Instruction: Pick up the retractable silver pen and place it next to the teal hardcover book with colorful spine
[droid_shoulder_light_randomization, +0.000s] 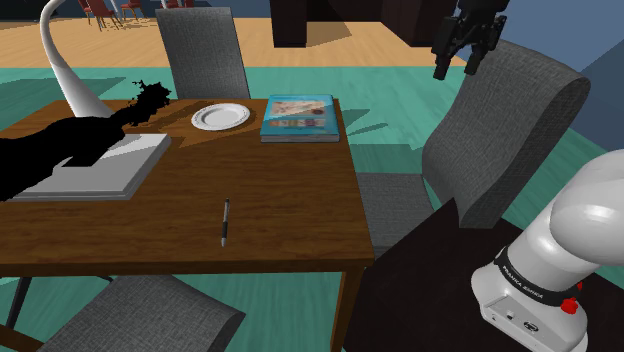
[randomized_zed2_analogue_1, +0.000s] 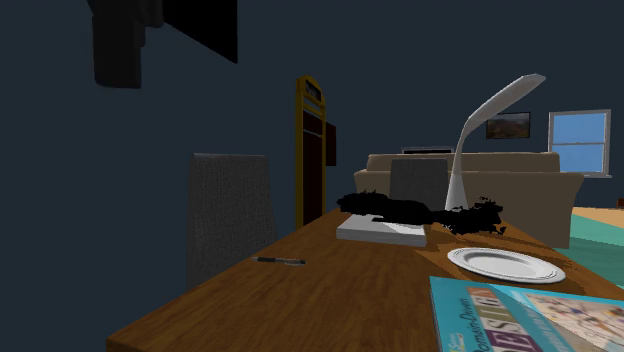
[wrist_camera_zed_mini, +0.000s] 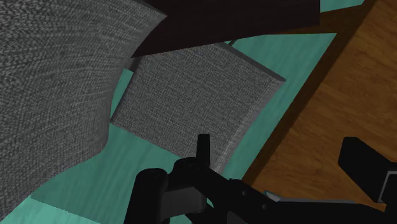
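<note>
Currently slim grey-and-black retractable pen (droid_shoulder_light_randomization: 225, 222) flat on brown wooden table (droid_shoulder_light_randomization: 300, 190), toward shoulder view's near edge, well apart from teal hardcover book (droid_shoulder_light_randomization: 298, 118). All-black two-finger gripper (droid_shoulder_light_randomization: 456, 66) high over grey chair (droid_shoulder_light_randomization: 500, 130), fingers spread, empty. Pen likely light, stiff, slick, rolls easily; pinch mid-barrel crosswise.

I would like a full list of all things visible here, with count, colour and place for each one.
table: one, brown, middle of the shoulder view.
pen: one, dark and grey, on the table toward its near edge.
teal book: one, teal, table's far side.
plate: one, white, beside the teal book.
grey book: one, grey-white, table's end at the shoulder view's left.
lamp: one, white, behind the grey book.
chairs: four, grey, around the table.
arm: one, white, shoulder view's lower right.
hand: one, black, open, raised above a chair.
</note>
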